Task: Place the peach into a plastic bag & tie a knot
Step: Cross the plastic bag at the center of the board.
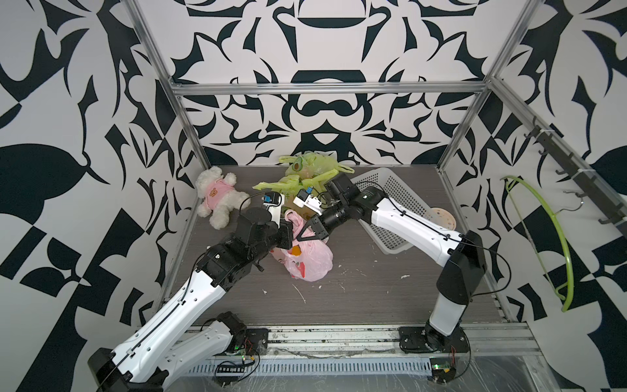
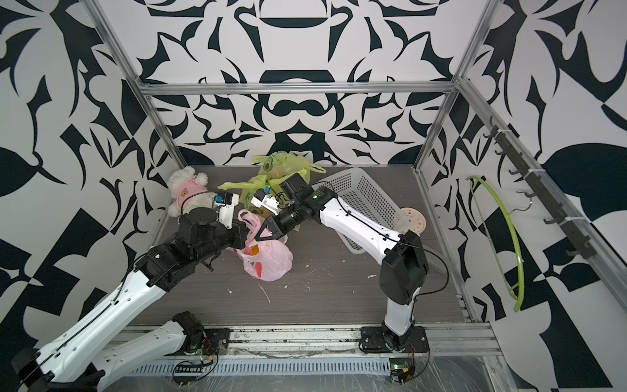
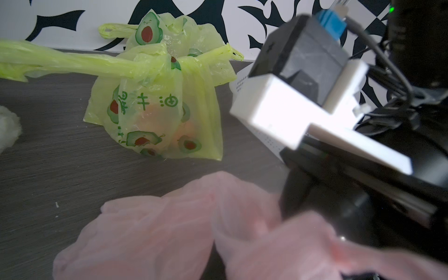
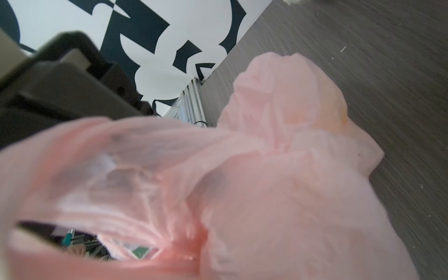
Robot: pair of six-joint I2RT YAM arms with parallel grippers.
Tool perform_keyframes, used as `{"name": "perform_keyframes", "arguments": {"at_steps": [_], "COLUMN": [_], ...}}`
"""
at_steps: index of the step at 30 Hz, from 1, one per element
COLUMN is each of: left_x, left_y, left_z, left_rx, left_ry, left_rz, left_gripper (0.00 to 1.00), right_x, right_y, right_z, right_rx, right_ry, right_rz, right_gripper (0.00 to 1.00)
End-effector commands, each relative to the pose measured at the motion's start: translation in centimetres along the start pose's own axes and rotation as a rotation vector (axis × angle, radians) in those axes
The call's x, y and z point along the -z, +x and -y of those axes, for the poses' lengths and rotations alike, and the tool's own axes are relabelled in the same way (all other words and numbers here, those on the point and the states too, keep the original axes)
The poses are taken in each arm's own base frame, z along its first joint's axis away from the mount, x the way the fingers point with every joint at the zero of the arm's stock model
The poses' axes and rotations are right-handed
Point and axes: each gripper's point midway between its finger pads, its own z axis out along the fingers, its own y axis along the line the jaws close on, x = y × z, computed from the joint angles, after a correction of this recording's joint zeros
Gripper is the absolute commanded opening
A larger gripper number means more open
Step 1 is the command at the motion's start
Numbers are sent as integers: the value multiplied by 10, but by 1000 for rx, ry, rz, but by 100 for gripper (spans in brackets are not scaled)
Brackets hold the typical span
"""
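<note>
I am working on the knot. The peach (image 4: 322, 114) is already lying inside the pink bag (image 1: 314, 263), which is sitting mid-table (image 1: 373, 292), nearer than the green bags (image 1: 305, 169). My left gripper (image 1: 288, 235) and right gripper (image 1: 306, 234) are both clamping shut on the bag's handles, nearly touching above it. As I judge it, the next move is calling for crossing one handle over the other and pulling the ends apart gently, since thin plastic slips.
</note>
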Motion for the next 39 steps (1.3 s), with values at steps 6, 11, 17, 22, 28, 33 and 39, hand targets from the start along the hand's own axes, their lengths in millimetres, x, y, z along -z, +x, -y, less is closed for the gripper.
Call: {"name": "perform_keyframes", "arguments": {"at_steps": [6, 11, 17, 22, 28, 33, 39], "left_x": [13, 15, 9, 3, 1, 2, 2], "left_y": [30, 38, 36, 32, 36, 37, 38], "left_z": [-17, -8, 19, 35, 26, 25, 25], "left_rx": [33, 73, 73, 62, 70, 79, 83], "left_ry": [-60, -19, 70, 112, 71, 67, 67], "left_rz": [-82, -91, -84, -73, -68, -63, -65], "left_gripper": [0, 0, 0, 0, 0, 0, 0], "right_x": [38, 66, 86, 105, 125, 121, 109], "right_y": [-24, -34, -49, -56, -60, -61, -59], "right_z": [20, 33, 39, 49, 49, 39, 28], "right_rx": [17, 9, -3, -27, -17, 8, 22], "right_ry": [272, 464, 573, 690, 768, 724, 637], "right_rz": [129, 189, 277, 331, 376, 356, 314], "right_gripper": [0, 0, 0, 0, 0, 0, 1]}}
